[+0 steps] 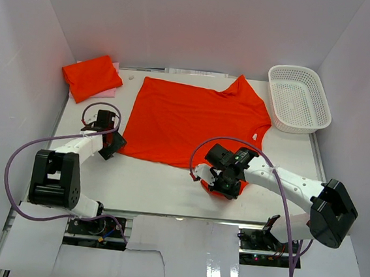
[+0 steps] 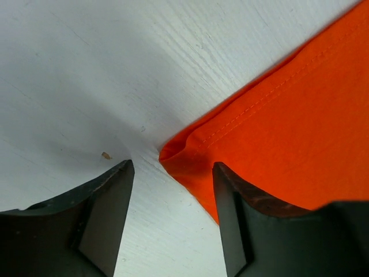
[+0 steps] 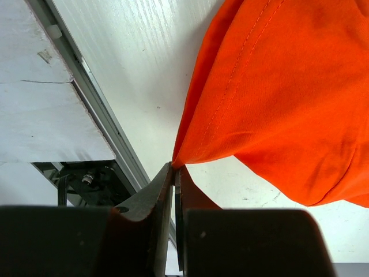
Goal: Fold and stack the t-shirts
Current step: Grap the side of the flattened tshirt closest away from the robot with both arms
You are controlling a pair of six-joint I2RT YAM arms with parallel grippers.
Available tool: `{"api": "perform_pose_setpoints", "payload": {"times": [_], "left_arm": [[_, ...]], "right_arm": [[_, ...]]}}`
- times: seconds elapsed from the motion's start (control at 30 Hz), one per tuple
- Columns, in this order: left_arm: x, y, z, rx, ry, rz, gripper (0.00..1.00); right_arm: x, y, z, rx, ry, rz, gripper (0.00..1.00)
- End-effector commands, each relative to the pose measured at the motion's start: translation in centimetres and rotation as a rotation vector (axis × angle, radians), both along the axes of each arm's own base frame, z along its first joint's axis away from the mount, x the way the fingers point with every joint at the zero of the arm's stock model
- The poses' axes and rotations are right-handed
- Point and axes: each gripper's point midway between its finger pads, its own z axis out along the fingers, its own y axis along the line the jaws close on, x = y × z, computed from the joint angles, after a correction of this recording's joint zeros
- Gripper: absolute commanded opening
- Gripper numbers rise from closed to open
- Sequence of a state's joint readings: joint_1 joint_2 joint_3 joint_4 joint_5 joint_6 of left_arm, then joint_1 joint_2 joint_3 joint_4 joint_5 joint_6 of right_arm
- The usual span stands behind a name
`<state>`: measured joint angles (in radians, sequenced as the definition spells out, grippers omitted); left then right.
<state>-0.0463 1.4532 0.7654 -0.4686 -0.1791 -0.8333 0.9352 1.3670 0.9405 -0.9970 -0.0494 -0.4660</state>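
The left gripper's (image 2: 173, 168) fingers stand open astride a corner of the spread t-shirt (image 1: 193, 120) on the table (image 2: 86, 69). The right gripper's (image 3: 174, 169) fingers are clamped on its hem.

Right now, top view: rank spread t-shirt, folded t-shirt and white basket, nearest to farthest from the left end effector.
1. spread t-shirt: its near-left corner lies right at the left end effector.
2. folded t-shirt: at the back, far left.
3. white basket: at the back, far right.
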Motion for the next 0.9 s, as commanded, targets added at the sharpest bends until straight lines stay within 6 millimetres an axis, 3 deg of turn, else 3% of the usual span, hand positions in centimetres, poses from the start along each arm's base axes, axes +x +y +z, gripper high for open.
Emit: {"api": "perform_pose_setpoints", "payload": {"times": [0.0, 0.13, 0.27, 0.3, 0.33, 0.37, 0.47, 0.87], "left_arm": [[0.5, 0.5, 0.4, -0.007, -0.039, 0.032, 0.66], [0.5, 0.7, -0.2, -0.017, -0.027, 0.039, 0.53], [0.5, 0.5, -0.9, -0.042, -0.019, 0.043, 0.51], [0.6, 0.4, -1.1, -0.046, -0.019, 0.041, 0.42], [0.6, 0.4, -1.2, -0.050, -0.019, 0.040, 0.42], [0.7, 0.1, -1.2, -0.062, -0.020, 0.033, 0.25], [0.9, -0.1, -1.5, -0.074, -0.006, 0.023, 0.02], [0.7, -1.0, -0.9, -0.108, 0.000, -0.033, 0.00]], "right_arm": [[-0.4, -0.3, 0.7, 0.012, 0.008, 0.010, 0.08], [-0.4, -0.4, 0.7, 0.012, 0.012, 0.004, 0.08], [-0.5, -0.4, 0.7, 0.016, 0.018, 0.005, 0.08], [-0.5, -0.4, 0.7, 0.017, 0.018, 0.005, 0.08], [-0.5, -0.5, 0.7, 0.015, 0.017, 0.001, 0.08], [-0.5, -0.5, 0.7, 0.015, 0.017, 0.003, 0.08], [-0.4, -0.5, 0.8, 0.018, 0.014, -0.003, 0.08], [0.6, -1.1, 3.2, 0.071, -0.026, -0.050, 0.08]]}}
